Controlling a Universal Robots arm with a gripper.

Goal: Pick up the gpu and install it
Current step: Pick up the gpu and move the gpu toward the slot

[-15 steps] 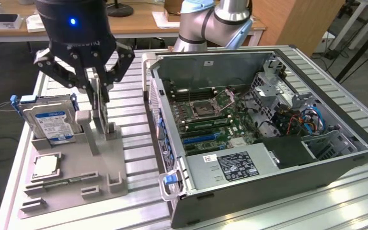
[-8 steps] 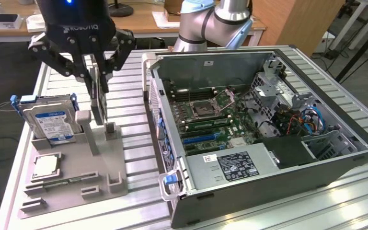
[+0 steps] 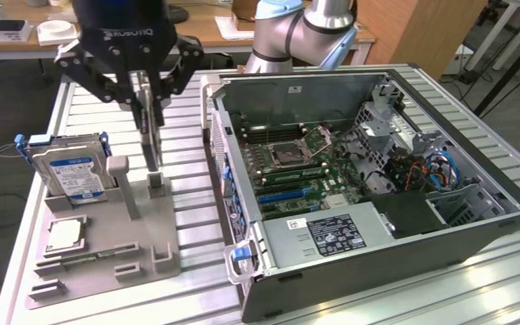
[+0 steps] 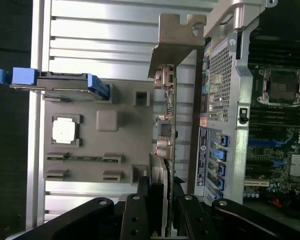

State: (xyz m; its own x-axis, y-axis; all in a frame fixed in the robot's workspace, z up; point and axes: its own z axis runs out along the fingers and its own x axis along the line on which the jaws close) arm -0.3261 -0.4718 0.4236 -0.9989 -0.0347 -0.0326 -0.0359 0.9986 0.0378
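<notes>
The gpu [image 3: 152, 139] is a thin dark card seen edge-on, hanging upright just above the grey holder's [image 3: 147, 233] slot posts. My gripper [image 3: 148, 108] comes down from above and is shut on the card's upper edge. In the wrist view the gpu [image 4: 168, 125] runs away from my gripper [image 4: 163, 192], its silver bracket [image 4: 177, 35] at the far end, between the holder [image 4: 125, 135] and the computer case [image 4: 217, 75]. The open case [image 3: 477, 230] lies at the exterior view's right, its motherboard [image 3: 292, 162] exposed.
On the holder stand a blue-labelled hard drive [image 3: 72, 172], a silver processor [image 3: 66, 233] and a narrow green memory stick [image 3: 89, 258]. The arm's base [image 3: 300, 30] rises behind the case. Ribbed aluminium table [image 3: 197, 203] lies between holder and case.
</notes>
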